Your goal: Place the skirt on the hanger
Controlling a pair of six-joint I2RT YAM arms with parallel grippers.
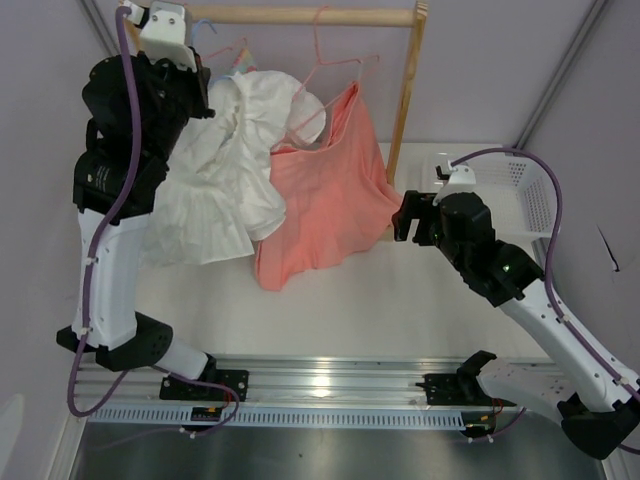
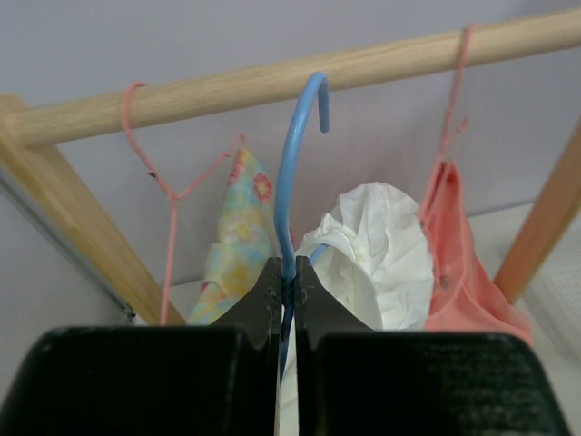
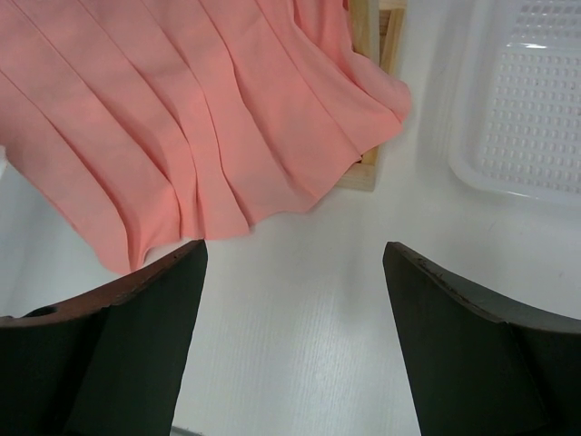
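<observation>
The white skirt [image 1: 225, 180] hangs from the blue hanger and drapes down beside the salmon garment. In the left wrist view my left gripper [image 2: 287, 272] is shut on the blue hanger [image 2: 292, 163] at its neck. The hanger's hook curls just in front of and under the wooden rail [image 2: 272, 77]; I cannot tell if it rests on it. The skirt also shows bunched behind the jaws in that view [image 2: 381, 245]. In the top view the left gripper [image 1: 170, 25] is up by the rail's left end. My right gripper [image 3: 292, 263] is open and empty above the table, also seen in the top view [image 1: 405, 218].
A salmon-pink garment [image 1: 325, 190] hangs on a pink wire hanger [image 1: 335, 60] from the rail. A floral yellow-green garment [image 2: 238, 227] hangs on another pink hanger [image 2: 163, 173]. A white plastic basket [image 1: 520, 190] stands at the right. The rack's wooden post [image 1: 408, 90] rises at the right.
</observation>
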